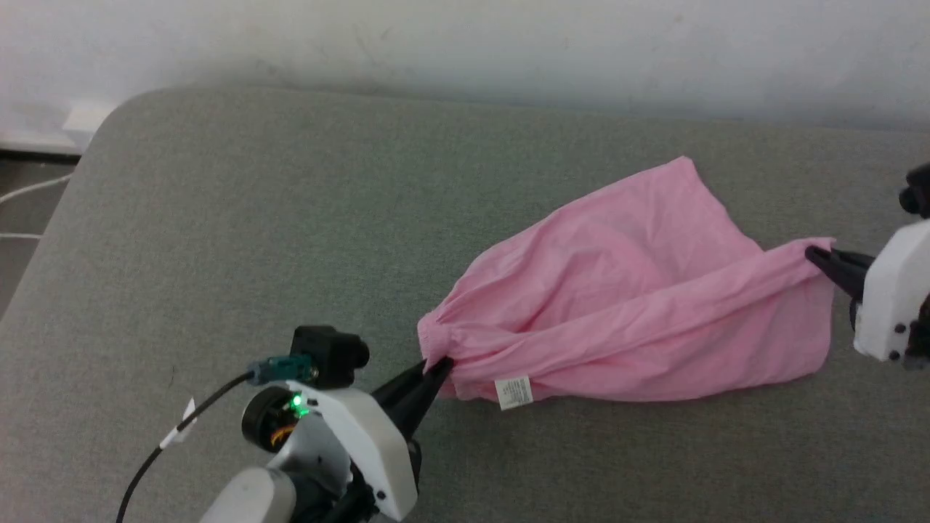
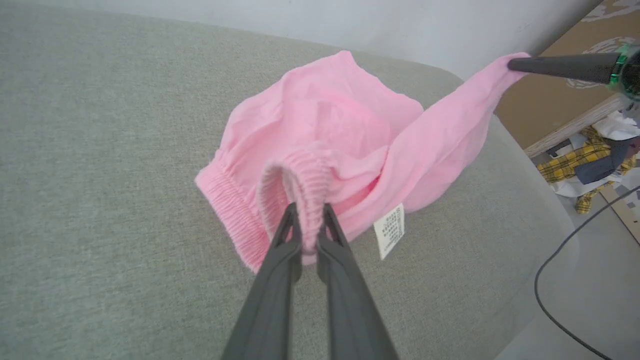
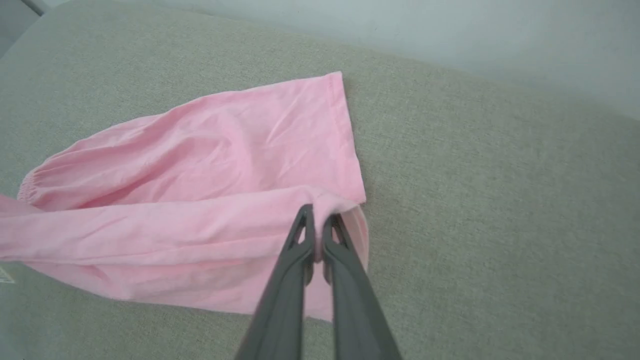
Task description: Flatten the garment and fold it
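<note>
Pink shorts (image 1: pixel 625 290) lie on the grey cushion (image 1: pixel 290 218), my L gripper (image 1: pixel 439 365) pinching the waistband (image 1: pixel 430 335) at their 8 o'clock, R gripper (image 1: pixel 812 254) pinching a hem corner (image 1: pixel 821 244) at 3, so I'd pull apart slow & even.

a wide grey cloth-covered surface (image 1: pixel 290 218) with rounded corners runs up against a plain white wall (image 1: pixel 465 43). off its left end there is dark floor (image 1: pixel 22 211) and a white cable (image 1: pixel 29 190). past the other end stand a brown board (image 2: pixel 550 100) and a heap of clothes (image 2: pixel 585 165), some of it yellow plaid.
</note>
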You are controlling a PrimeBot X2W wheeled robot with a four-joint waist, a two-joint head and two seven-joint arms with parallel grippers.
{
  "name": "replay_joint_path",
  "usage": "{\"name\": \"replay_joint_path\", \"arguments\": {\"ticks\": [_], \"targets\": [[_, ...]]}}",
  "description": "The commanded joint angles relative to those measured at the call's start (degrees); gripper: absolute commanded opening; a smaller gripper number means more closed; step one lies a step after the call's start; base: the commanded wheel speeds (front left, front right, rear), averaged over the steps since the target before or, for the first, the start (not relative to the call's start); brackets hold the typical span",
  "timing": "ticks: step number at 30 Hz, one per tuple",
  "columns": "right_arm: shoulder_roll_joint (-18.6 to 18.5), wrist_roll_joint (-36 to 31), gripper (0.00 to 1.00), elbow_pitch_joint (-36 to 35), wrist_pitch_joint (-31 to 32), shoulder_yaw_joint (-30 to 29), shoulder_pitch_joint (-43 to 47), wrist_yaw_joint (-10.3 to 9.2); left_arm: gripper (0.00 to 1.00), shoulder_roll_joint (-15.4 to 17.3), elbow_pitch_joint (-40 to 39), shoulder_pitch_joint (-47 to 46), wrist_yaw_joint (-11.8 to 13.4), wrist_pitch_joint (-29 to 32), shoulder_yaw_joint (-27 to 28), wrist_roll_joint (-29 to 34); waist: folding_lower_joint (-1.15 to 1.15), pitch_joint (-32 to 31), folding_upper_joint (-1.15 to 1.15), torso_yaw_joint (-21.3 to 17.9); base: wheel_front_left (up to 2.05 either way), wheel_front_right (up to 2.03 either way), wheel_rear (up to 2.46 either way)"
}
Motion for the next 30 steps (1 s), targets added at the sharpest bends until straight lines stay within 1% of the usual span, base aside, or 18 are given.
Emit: {"name": "replay_joint_path", "arguments": {"ticks": [1, 6, 10, 14, 21, 30], "targets": [[0.59, -0.85, 0.00, 1.15, 0.41, 0.60, -2.28, -0.05, 0.00, -0.58, 0.63, -1.78, -0.36, -0.40, 0.08, 0.47, -0.01, 4.93, 0.00, 3.71, 0.00, 0.00, 0.00], [0.87, -5.65, 0.00, 9.32, 1.51, 4.14, -12.66, -0.05, 0.00, -2.68, 5.54, -8.41, -1.14, -0.23, -0.64, 0.90, -0.01, 9.65, 0.00, 5.84, 0.00, 0.00, 0.00], [0.75, -9.55, 0.00, 16.74, 0.83, 6.02, -19.83, -0.05, 0.00, -4.58, 9.92, -13.77, -1.94, -0.47, -1.26, 0.95, -0.01, 12.48, 0.00, 7.53, 0.00, 0.00, 0.00], [0.27, -13.11, 0.00, 23.25, -0.98, 8.37, -25.07, -0.05, 0.00, -6.22, 13.61, -17.71, -2.56, -1.51, -1.58, 0.82, -0.01, 14.43, 0.00, 8.74, 0.00, 0.00, 0.00], [1.06, -15.59, 0.00, 32.63, -7.04, 10.06, -29.97, -0.05, 0.00, -8.50, 18.34, -21.09, -3.22, -4.06, -2.15, 0.46, -0.01, 15.79, 0.00, 9.92, 0.00, 0.00, 0.00], [1.96, -15.94, 0.00, 40.08, -17.24, 12.97, -33.02, -0.05, 0.00, -10.42, 22.01, -22.84, -3.73, -8.25, -2.73, 0.32, -0.01, 15.86, 0.00, 9.77, 0.00, 0.00, 0.00]]}}
